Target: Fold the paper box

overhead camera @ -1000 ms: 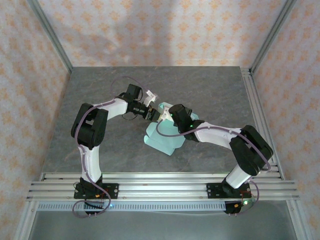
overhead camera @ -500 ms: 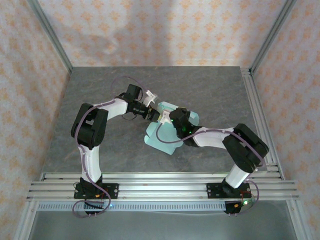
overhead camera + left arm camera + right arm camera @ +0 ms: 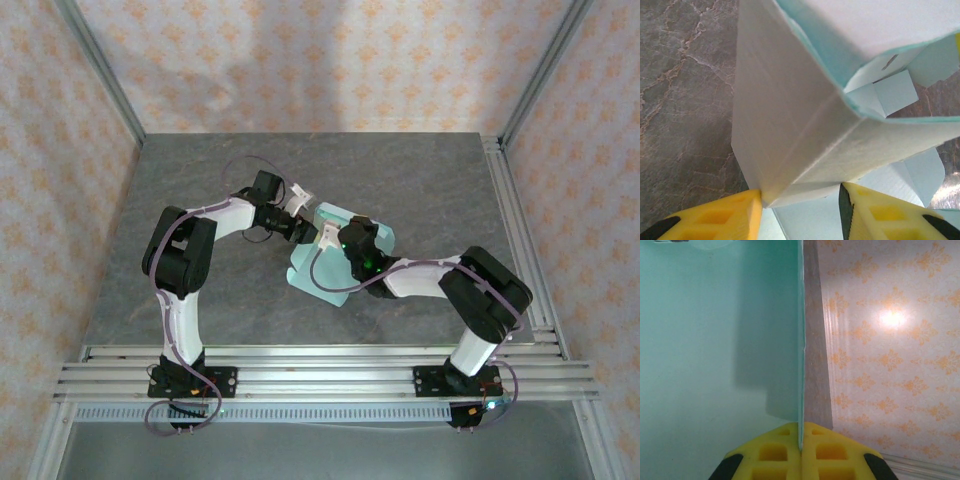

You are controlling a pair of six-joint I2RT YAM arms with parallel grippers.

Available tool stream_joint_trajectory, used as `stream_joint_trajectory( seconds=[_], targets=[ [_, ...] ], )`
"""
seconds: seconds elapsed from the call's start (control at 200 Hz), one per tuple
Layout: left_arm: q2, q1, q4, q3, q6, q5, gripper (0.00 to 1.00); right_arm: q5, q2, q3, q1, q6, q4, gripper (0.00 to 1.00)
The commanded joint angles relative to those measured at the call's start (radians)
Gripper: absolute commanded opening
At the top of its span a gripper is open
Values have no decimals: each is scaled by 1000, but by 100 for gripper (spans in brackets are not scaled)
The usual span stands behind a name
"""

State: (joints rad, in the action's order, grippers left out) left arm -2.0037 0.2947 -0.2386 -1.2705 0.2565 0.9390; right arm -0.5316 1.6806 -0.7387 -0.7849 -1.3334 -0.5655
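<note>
**Mint box between both arms**

My right gripper is clamped on a thin edge of the pale mint card paper box, which sits half-folded on the middle of the grey marbled table. My left gripper flanks its matte creased corner; gripping or not, I cannot tell.

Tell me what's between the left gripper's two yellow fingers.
A folded corner of the paper box, shown in the left wrist view.
</note>
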Motion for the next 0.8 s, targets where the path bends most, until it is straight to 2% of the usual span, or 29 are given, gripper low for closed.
stream_joint_trajectory(
  seconds=[0.0,0.39,0.791],
  targets=[
    [22,4,2,8,-28,-31,39,-15,6,12,-13,1,-33,0],
    [31,24,110,41,-109,-113,42,-10,23,4,-45,16,-25,0],
    [51,53,219,82,-204,-242,37,-10,23,-3,-54,49,4,0]
  ],
)
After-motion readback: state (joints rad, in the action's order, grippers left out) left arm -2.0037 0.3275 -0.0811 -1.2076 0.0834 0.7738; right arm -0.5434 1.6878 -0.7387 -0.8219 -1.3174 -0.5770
